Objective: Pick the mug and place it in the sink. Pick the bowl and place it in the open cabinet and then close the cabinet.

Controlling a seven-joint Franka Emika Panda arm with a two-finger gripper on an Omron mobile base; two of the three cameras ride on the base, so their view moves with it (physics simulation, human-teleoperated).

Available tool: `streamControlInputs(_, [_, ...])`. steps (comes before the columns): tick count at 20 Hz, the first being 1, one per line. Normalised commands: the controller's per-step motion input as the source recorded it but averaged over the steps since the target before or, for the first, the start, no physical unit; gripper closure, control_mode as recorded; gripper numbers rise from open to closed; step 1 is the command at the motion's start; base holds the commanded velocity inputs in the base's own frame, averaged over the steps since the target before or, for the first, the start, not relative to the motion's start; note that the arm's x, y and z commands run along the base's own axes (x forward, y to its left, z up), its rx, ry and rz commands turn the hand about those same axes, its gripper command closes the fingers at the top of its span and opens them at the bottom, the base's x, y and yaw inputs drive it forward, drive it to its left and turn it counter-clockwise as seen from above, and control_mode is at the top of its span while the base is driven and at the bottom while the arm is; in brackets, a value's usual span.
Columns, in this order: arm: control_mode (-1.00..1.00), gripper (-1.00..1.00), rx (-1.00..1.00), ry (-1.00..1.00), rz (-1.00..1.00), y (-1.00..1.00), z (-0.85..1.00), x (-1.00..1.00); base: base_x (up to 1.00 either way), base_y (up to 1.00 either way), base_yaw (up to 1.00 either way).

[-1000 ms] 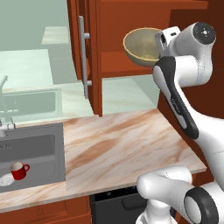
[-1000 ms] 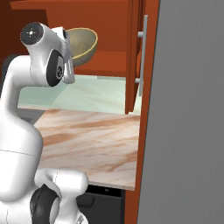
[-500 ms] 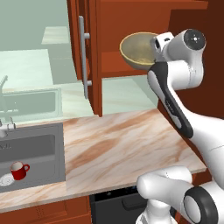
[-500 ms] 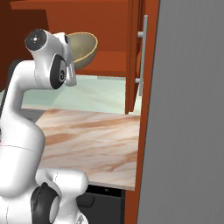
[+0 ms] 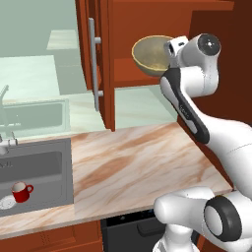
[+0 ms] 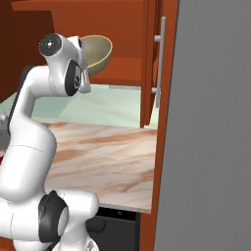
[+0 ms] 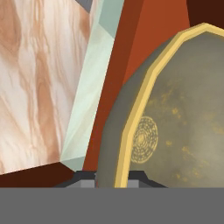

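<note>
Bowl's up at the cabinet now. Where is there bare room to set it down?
The cabinet shelf behind the bowl looks bare. The marble counter between sink and wall is bare too. Crowded: the sink's near corner, where the mug sits. The gripper pinches the bowl's rim.

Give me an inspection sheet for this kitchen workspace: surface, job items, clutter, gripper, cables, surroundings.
Surface: marbled counter between sink and arm, nothing standing on it.
Mug: red mug upright in the sink, beside a small pale round item, probably a saucer.
Bowl: olive bowl held tilted in the air at the open cabinet, in front of its shelf, not yet set down.
Cabinet door: left door swung wide open, bar handle facing out.
Clutter: nothing seen.
Gripper: gripper shut on the bowl, clamping its yellowish rim.
Cables: nothing seen.
Surroundings: silver faucet behind the sink; dark appliance front under the counter; tall grey panel at right.
</note>
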Motion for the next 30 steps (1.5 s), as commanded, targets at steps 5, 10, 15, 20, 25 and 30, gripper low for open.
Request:
streamControlInputs(5, [-1.00,1.00,0.00,0.00,0.00,0.00,0.00,0.14,0.00,0.00,0.00])
streamControlInputs(10, [-1.00,1.00,0.00,0.00,0.00,0.00,0.00,0.00,0.00,0.00,0.00])
streamControlInputs(15, [-1.00,1.00,0.00,0.00,0.00,0.00,0.00,0.02,0.00,0.00,0.00])
streamControlInputs(20, [-1.00,1.00,0.00,0.00,0.00,0.00,0.00,0.08,0.00,0.00,0.00])
streamControlInputs(25, [-1.00,1.00,0.00,0.00,0.00,0.00,0.00,0.31,0.00,0.00,0.00])
streamControlInputs(30, [-1.00,1.00,-0.01,0.00,0.01,0.00,-0.07,0.48,0.00,0.00,0.00])
